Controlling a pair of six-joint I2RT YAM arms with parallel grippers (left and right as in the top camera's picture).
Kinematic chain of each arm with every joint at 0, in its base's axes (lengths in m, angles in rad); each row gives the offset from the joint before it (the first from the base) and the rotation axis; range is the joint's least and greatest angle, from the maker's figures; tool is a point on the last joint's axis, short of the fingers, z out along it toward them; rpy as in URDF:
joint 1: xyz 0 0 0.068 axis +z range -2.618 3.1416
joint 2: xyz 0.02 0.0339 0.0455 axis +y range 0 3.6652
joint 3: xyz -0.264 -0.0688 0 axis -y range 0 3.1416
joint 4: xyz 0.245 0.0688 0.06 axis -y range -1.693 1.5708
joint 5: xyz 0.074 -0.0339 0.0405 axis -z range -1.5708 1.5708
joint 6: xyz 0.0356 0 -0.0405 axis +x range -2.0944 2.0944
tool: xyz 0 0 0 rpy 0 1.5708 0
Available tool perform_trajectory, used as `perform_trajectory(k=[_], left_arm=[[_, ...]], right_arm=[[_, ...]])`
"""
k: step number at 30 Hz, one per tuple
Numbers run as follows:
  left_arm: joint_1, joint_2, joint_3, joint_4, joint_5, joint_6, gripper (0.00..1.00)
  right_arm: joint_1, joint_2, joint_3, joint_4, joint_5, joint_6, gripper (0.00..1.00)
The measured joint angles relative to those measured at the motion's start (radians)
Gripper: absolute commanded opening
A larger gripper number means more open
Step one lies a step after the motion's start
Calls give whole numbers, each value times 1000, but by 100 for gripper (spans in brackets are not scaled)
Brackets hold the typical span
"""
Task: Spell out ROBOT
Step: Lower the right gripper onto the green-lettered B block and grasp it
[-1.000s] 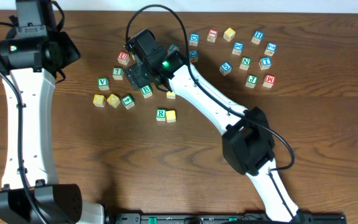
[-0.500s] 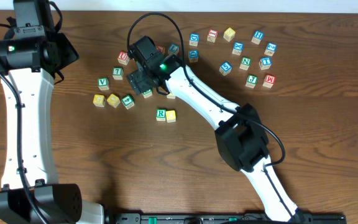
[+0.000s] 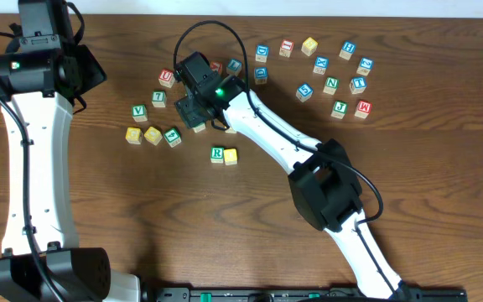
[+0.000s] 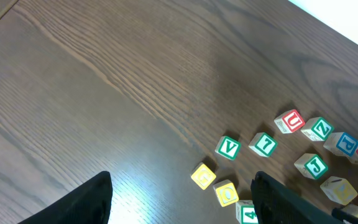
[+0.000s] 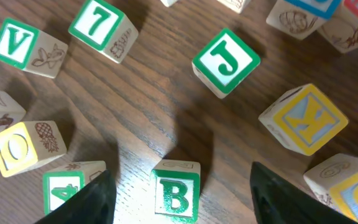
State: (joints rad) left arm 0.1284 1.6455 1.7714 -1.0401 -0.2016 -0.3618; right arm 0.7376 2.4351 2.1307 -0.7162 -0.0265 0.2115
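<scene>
A green-framed R cube (image 3: 217, 153) lies on the table with a yellow cube (image 3: 231, 156) touching its right side. My right gripper (image 3: 191, 111) hangs low over the green-framed B cube (image 5: 177, 191). That cube stands between the open fingers, with a gap on each side of it. A yellow O cube (image 5: 20, 146) lies to the left of it, also seen as the O cube (image 4: 226, 193) in the left wrist view. My left gripper (image 4: 182, 199) is open and holds nothing, high above the table's back left. Several blue-framed cubes lie at the back right, their letters too small to read.
Around the B cube lie a green 4 cube (image 5: 73, 186), a green J cube (image 5: 225, 62), a yellow K cube (image 5: 306, 118), a V cube (image 3: 139, 111) and a 7 cube (image 3: 158, 98). A red U cube (image 3: 166, 76) sits behind them. A loose cluster of cubes (image 3: 334, 75) fills the back right.
My right gripper has moved a little down over the B cube, and its jaws have narrowed. The left arm has not moved.
</scene>
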Motion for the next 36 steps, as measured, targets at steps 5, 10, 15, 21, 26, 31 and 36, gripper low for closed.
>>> perform_trajectory(k=[5,10,15,21,26,31,36], left_arm=[[0,0,0,0,0,0,71],[0,0,0,0,0,0,71],[0,0,0,0,0,0,71],[0,0,0,0,0,0,71],[0,0,0,0,0,0,71],[0,0,0,0,0,0,71],[0,0,0,0,0,0,71]], right_arm=[[2,0,-36,31,0,7,57],[2,0,-68,56,0,8,55],[7,0,-104,99,1,13,51],[21,0,-135,116,5,17,40],[20,0,-137,124,20,16,28],[20,0,-137,124,27,16,23],[20,0,-137,125,28,16,22]])
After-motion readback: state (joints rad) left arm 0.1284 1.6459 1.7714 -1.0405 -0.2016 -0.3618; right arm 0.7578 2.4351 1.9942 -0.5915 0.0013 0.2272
